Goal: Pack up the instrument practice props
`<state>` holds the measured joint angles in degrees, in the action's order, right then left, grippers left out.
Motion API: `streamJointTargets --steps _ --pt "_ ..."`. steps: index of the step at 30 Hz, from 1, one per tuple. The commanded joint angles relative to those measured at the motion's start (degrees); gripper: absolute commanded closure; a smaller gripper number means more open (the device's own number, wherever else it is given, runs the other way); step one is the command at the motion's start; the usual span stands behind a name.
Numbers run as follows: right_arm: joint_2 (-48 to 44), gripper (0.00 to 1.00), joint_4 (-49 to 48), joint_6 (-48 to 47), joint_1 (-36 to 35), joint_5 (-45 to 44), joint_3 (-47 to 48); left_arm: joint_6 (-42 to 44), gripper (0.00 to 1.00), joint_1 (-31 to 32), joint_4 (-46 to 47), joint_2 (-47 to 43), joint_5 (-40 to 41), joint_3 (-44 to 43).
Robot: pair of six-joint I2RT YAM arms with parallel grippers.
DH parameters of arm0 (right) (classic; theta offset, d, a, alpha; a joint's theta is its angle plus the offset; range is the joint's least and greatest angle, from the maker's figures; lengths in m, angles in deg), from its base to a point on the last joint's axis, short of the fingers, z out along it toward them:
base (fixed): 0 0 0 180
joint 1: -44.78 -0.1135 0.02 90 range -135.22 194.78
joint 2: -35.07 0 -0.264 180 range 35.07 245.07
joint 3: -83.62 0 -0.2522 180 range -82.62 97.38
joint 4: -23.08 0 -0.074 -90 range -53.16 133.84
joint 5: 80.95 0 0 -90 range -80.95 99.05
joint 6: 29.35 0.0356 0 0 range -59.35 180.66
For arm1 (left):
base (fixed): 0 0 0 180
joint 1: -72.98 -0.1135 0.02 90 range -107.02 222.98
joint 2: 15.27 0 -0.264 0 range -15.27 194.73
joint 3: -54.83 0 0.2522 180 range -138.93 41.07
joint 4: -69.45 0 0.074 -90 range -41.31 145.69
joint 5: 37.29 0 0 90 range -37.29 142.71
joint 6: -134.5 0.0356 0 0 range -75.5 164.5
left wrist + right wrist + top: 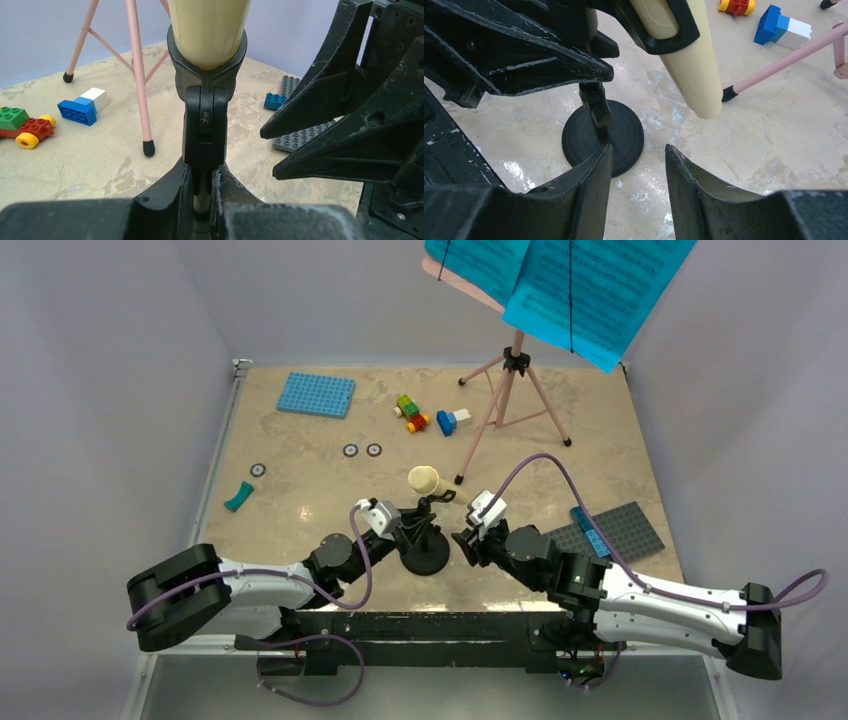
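Left gripper [202, 172] is clamped on the post of the black mic stand [425, 556], fingers tight on both sides just under the clip joint. The stand is upright, with its round base flat on the bench [300, 475], near the front edge between the two arms. The cream microphone [424, 480] sits in the stand's clip, tilted, with its tail end pointing down toward the bench but not touching it. Right gripper [638, 150] is just beside the stand on its right, fingers parted at a moderate gap with only bare bench between them, holding nothing. In the right wrist view its left finger overlaps the edge of the base; I can't tell whether they touch. The pink music stand [510, 390] is on its tripod at back right, well apart from both arms, with the cyan pages [590, 280] on its board. Toy bricks [412, 412] are at back centre beside the tripod legs. The blue baseplate [316, 395] is at back left and the grey baseplate [615, 530] is at right, next to the right arm.
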<state>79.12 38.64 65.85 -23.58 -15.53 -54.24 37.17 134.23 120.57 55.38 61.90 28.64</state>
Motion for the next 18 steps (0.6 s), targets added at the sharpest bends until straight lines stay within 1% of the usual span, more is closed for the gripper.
streamJointTargets --steps 1,5,8,11,18 --pt "-1.2 0.53 1.0 1.5 -0.1 -1.1 1.8 -8.2 0.97 0.6 -11.1 2.4 -1.2 5.2" --pt "-1.4 0.53 1.4 1.7 -0.1 -1.3 1.9 -8.7 0.67 0.6 -8.0 -0.5 -1.2 7.3" --pt "-1.5 0.53 1.4 1.9 -0.1 -1.3 2.0 -8.8 0.54 0.6 -9.5 -3.9 -0.4 7.6" --pt "-1.4 0.53 1.7 2.2 -0.1 -1.6 2.0 -8.2 0.46 0.6 -12.8 -7.9 1.4 6.9" --pt "-3.4 0.52 2.9 3.5 -0.1 -1.6 1.8 -6.3 0.34 0.6 -18.8 -21.0 1.3 5.6"
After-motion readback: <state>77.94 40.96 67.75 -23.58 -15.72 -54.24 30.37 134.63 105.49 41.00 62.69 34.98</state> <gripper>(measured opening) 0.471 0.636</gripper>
